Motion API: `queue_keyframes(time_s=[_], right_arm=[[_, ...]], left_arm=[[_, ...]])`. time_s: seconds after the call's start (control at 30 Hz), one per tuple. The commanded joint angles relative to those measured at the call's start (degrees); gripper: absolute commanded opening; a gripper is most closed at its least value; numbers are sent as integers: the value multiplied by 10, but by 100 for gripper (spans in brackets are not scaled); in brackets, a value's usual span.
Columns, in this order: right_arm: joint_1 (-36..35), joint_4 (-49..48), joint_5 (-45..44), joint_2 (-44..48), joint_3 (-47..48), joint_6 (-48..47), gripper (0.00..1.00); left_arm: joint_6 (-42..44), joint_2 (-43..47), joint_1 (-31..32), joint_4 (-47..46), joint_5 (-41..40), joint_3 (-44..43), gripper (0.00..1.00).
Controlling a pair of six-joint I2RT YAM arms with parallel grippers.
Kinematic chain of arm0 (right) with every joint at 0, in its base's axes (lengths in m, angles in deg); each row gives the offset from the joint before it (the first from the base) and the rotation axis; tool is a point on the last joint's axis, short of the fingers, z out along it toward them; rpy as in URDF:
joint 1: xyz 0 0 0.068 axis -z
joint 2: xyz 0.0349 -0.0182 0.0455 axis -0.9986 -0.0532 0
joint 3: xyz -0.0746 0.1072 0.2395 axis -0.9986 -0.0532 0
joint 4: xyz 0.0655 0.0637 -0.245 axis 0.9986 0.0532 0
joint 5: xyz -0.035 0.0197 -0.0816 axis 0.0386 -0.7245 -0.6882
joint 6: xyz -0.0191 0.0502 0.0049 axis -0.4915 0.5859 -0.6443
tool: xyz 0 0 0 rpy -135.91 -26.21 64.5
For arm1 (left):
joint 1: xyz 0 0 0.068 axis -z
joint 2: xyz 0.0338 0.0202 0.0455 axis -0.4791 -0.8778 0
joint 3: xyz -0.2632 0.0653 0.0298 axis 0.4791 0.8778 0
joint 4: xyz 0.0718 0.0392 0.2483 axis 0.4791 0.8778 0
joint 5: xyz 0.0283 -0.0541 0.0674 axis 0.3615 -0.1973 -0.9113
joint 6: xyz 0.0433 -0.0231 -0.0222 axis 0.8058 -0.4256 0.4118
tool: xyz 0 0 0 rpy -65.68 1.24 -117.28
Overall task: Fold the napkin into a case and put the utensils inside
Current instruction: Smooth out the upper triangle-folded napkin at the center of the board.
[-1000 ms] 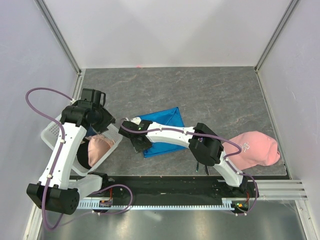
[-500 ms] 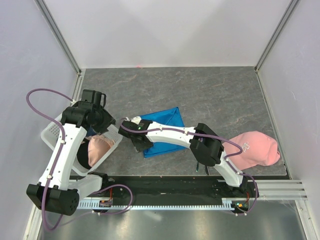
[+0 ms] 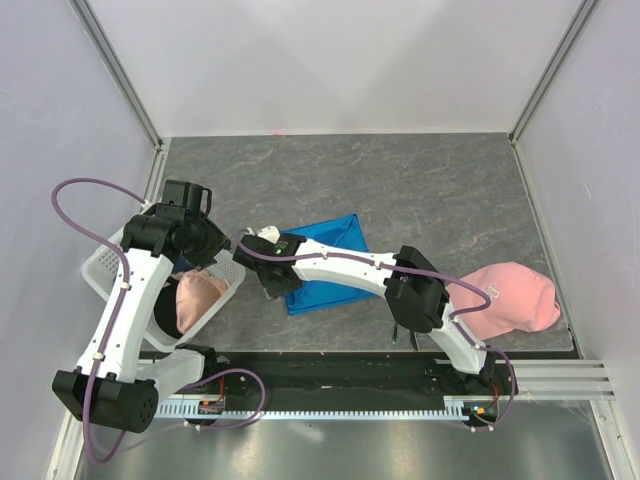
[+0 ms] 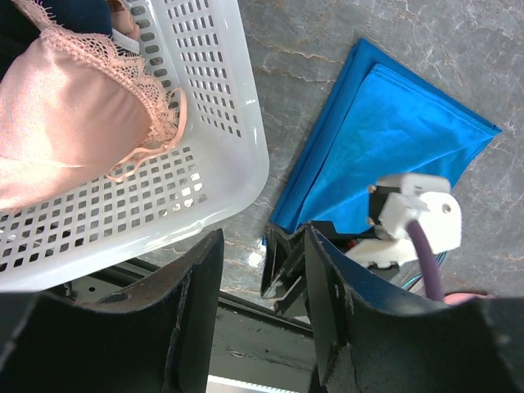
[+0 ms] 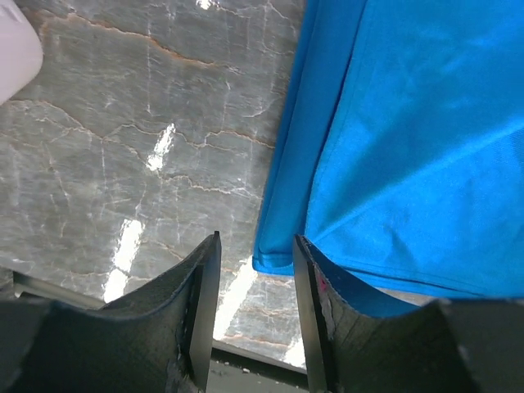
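My right claw (image 5: 255, 246) has crept slightly up-left onto the folded napkin's (image 3: 325, 265) lower-left corner at frame centre, jaws spread astride its edge, left claw (image 4: 262, 246) spread idle, so I judge a pinch comes next.

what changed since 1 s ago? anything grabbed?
Right end effector crept slightly left and farther out, at the near-left corner of the napkin; jaws apart, nothing gripped. Left end effector, napkin, basket and pink cap unchanged.
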Motion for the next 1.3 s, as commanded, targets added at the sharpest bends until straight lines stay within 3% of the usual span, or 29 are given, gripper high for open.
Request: queue_keyframes(time_s=[0.0,0.93,1.2,1.27], right_arm=[[8,11,-15,41,-3,0,49],[7,-45,25,-21,-75,-17,45],[2,-46,19,-21,-90,-24,22],[4,-46,19,-11,-96,-29,9]], left_arm=[[-18,9,2,0,-7,1,52],[-22,6,1,-12,3,16,53],[0,-19,1,-36,24,21,54],[29,-40,1,-51,57,26,56]])
